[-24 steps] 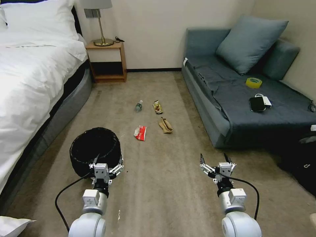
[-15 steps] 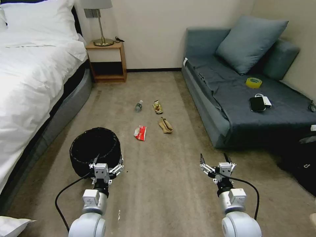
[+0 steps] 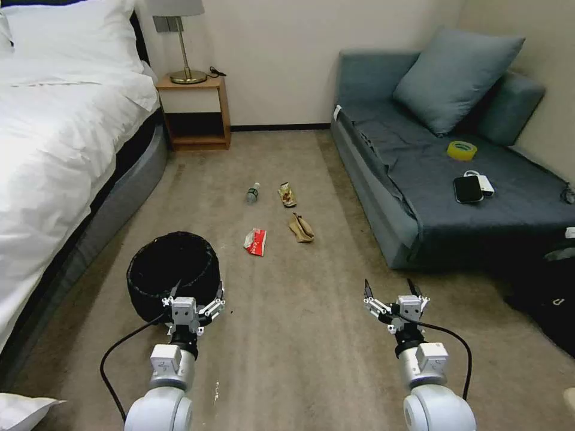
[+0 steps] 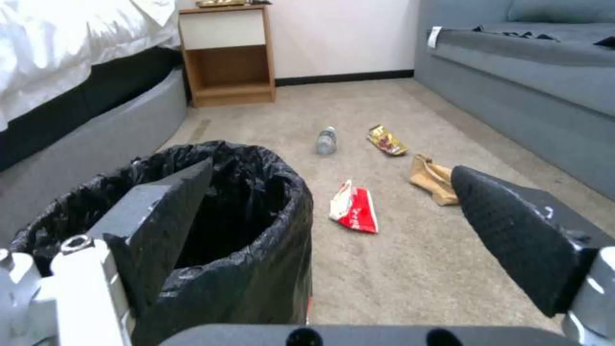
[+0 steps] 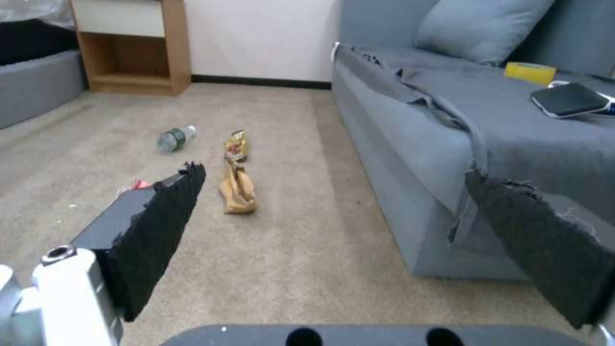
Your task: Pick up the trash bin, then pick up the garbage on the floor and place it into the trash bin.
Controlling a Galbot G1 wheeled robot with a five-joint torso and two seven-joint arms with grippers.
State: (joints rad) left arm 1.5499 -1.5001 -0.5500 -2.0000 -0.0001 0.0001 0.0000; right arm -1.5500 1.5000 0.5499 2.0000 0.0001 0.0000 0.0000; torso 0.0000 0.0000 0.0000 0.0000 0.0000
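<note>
Black crinkled plastic lines the one trash bin (image 3: 172, 270), which stands on the carpet (image 3: 299, 335) near the bed (image 3: 54, 149). This bin serves as landmark for the rest.

Four pieces of garbage lie on the carpet beyond the bin, toward the sofa (image 3: 431, 173). One red-white crumpled packet (image 3: 256, 241) is nearest the bin, just past its rim on the sofa side. One tan crumpled paper (image 3: 301, 228) lies farther from the bin than the packet, closer to the sofa. One small clear bottle (image 3: 252, 193) with a green label lies on its side well beyond the bin, toward the nightstand (image 3: 194, 111). One gold-brown snack wrapper (image 3: 287, 194) lies just beside the bottle, on the sofa side. Print shows on the packet and the bottle label, but none of it can be read.

Two grippers show. Left gripper (image 3: 196, 296) hovers at the bin's near rim, jaws apart; in the left wrist view one jaw stands in front of the bin's mouth, the other outside the bin wall. Right gripper (image 3: 390, 288) hangs over bare carpet well apart from the bin, on the sofa side, jaws apart and holding nothing.
</note>
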